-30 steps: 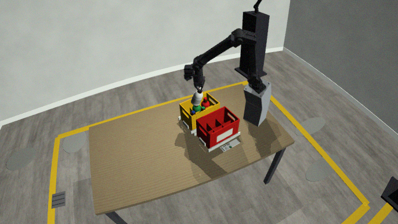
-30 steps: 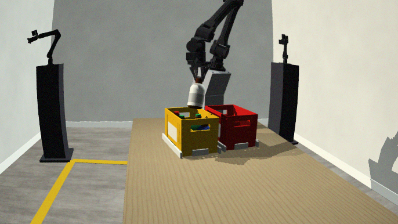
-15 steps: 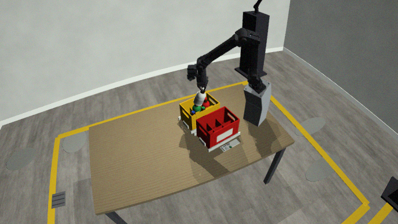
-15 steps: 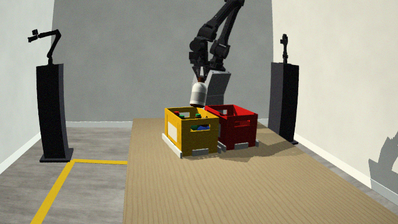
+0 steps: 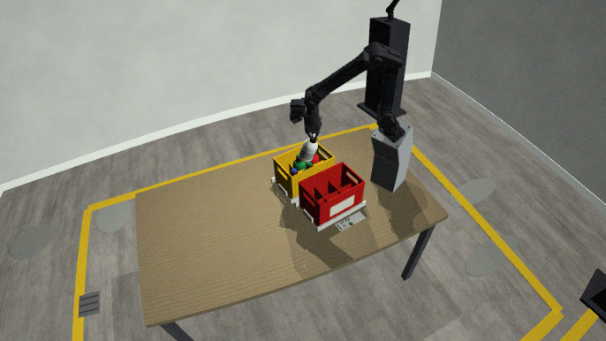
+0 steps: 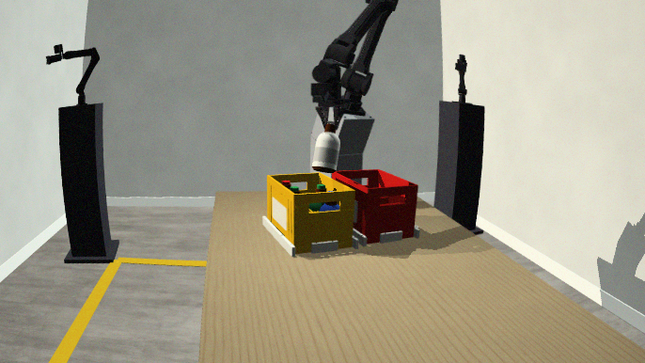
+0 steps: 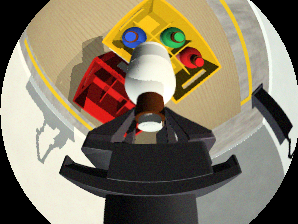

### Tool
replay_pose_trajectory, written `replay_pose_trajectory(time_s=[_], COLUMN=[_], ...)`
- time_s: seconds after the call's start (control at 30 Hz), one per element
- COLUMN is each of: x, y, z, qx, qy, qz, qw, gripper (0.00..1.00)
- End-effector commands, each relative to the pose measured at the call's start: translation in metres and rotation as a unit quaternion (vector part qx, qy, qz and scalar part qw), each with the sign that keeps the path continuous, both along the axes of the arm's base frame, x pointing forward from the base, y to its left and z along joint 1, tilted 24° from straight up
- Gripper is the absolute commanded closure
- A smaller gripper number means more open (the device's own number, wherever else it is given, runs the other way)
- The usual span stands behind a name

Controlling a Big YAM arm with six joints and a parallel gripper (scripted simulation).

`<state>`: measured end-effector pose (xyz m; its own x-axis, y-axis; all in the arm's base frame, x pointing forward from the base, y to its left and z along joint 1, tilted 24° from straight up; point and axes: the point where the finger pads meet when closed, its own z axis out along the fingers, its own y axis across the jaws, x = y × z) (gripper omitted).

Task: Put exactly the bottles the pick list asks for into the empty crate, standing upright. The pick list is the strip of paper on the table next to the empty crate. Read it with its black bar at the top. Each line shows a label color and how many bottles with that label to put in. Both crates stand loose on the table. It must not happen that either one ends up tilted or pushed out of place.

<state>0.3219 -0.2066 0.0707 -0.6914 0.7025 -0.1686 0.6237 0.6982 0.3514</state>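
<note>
My gripper (image 5: 313,138) (image 6: 330,123) (image 7: 150,119) is shut on the brown neck of a white-labelled bottle (image 5: 307,151) (image 6: 325,151) (image 7: 150,75). The bottle hangs upright in the air, above the yellow crate (image 5: 283,173) (image 6: 307,225) (image 7: 150,8). The yellow crate holds a blue-capped bottle (image 7: 135,35), a green-capped bottle (image 7: 176,35) (image 5: 300,164) and a red-capped bottle (image 7: 192,59). The red crate's compartments are empty. The pick list (image 5: 351,223) lies on the table in front of the red crate; its marks are too small to read.
Both crates stand side by side on grey rails near the arm's grey base (image 5: 390,161). The wooden table (image 5: 212,247) (image 6: 376,306) stretches wide in front of them. Two black pedestals with small robot arms on top flank the table.
</note>
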Motion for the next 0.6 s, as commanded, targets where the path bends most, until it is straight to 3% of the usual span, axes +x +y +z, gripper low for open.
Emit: replay_pose_trajectory(time_s=[0.0,0.33,0.37,0.43,0.57], x=[0.001,-0.005,0.006,-0.009,-0.017], y=[0.005,0.015,0.002,0.019,0.028], z=[0.02,0.018,0.035,0.017,0.014], qx=[-0.018,-0.024,-0.039,-0.024,-0.017], qy=[-0.019,-0.025,-0.042,-0.025,-0.017], qz=[0.0,0.0,-0.001,0.0,0.0], qw=[1.0,0.999,0.998,0.999,1.0], gripper=[1.0,1.0,1.0,1.0,1.0])
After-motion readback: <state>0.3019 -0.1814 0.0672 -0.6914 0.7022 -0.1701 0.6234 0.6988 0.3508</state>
